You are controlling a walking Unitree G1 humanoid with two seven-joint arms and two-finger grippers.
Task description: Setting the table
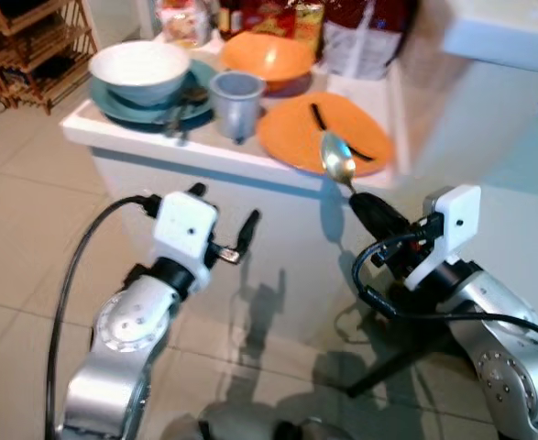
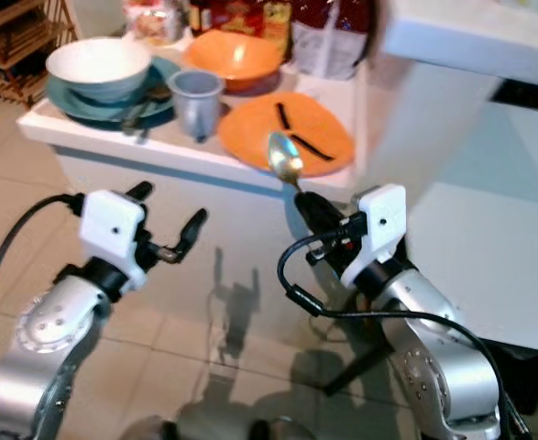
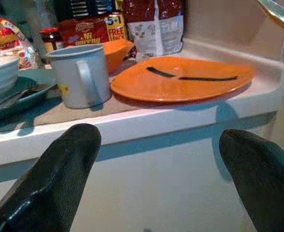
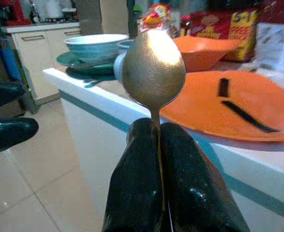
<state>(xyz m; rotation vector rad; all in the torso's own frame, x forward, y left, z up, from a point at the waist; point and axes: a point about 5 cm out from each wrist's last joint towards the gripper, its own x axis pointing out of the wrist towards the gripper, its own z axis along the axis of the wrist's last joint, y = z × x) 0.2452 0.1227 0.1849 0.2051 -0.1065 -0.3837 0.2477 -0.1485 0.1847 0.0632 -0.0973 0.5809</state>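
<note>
My right gripper (image 1: pixel 360 200) is shut on a metal spoon (image 1: pixel 336 161) whose bowl points up just in front of the counter edge. Behind it lies an orange plate (image 1: pixel 296 137) with black marks. A grey-blue mug (image 1: pixel 236 103) stands left of the plate. Further left a white bowl (image 1: pixel 138 70) rests on a teal plate (image 1: pixel 113 103) with cutlery (image 1: pixel 179 112) on its rim. An orange bowl (image 1: pixel 267 57) sits at the back. My left gripper (image 1: pixel 223 216) hangs open below the counter, nothing between its fingers.
The white counter (image 1: pixel 195 151) has a raised wall on its right. Food packets and jars (image 1: pixel 360 32) line the back. A wooden rack (image 1: pixel 30 50) stands at far left. A white tabletop (image 2: pixel 475 247) lies to the right. Tiled floor (image 1: pixel 21 238) spreads below.
</note>
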